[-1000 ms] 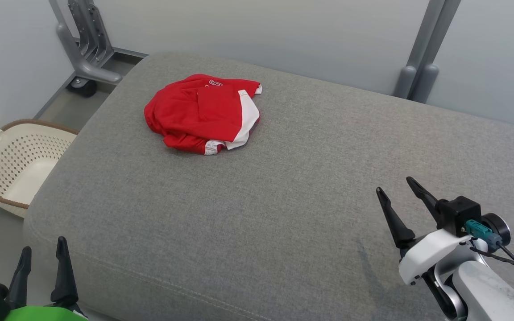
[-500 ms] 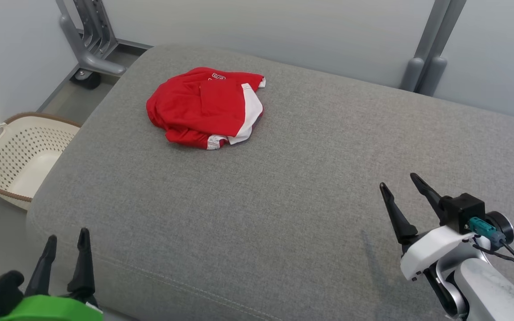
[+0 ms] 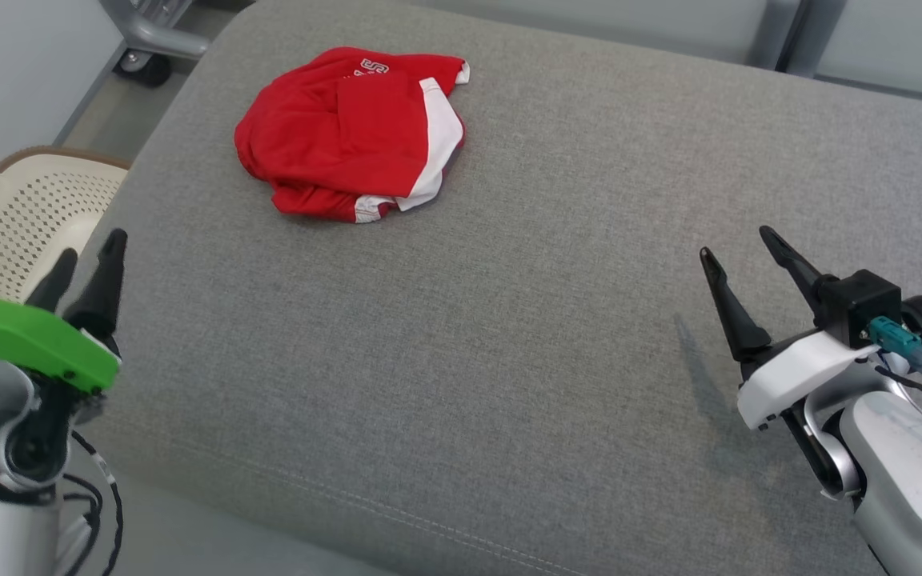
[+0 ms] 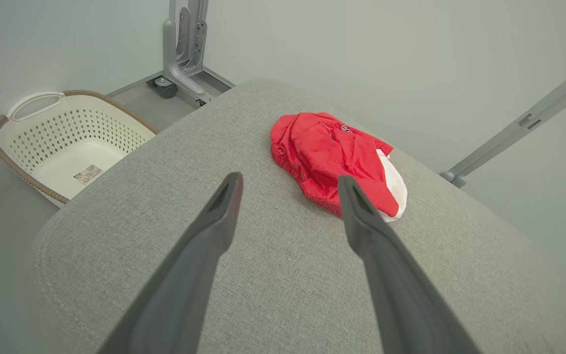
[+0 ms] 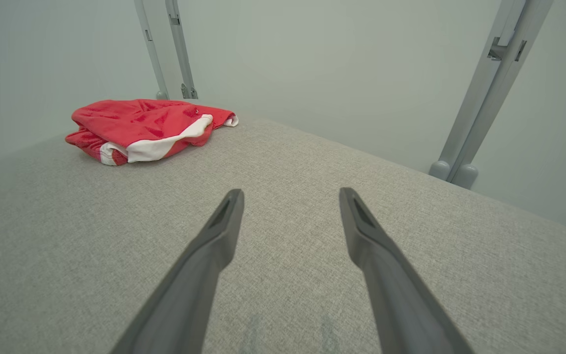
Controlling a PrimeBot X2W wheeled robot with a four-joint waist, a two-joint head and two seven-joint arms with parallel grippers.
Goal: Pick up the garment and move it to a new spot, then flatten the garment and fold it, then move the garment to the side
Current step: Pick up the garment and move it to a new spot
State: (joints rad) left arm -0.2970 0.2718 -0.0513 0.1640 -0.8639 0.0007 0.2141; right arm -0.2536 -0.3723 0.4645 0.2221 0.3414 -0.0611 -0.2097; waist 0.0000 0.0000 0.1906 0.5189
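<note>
The garment (image 3: pixel 349 132) is a crumpled red piece with white side panels, lying in a heap on the far left part of the grey cushion (image 3: pixel 509 320). The left wrist view has the garment (image 4: pixel 334 164) just beyond my fingers, and the right wrist view has the garment (image 5: pixel 140 128) far off to the upper left. My left gripper (image 3: pixel 91 254) hovers open at the cushion's left edge, well short of the cloth. At the right side my right gripper (image 3: pixel 737 244) stands open above the cushion, holding nothing.
A cream perforated laundry basket (image 3: pixel 21 224) sits on the floor left of the cushion, close under my left gripper; the left wrist view has the basket (image 4: pixel 67 142) too. Grey metal stand legs (image 3: pixel 145 36) rise behind the cushion, and a pale wall runs along the back.
My left arm has risen from the lower left corner up to the cushion's left edge. My right arm has lowered a little. The camera has tilted, shifting the whole view.
</note>
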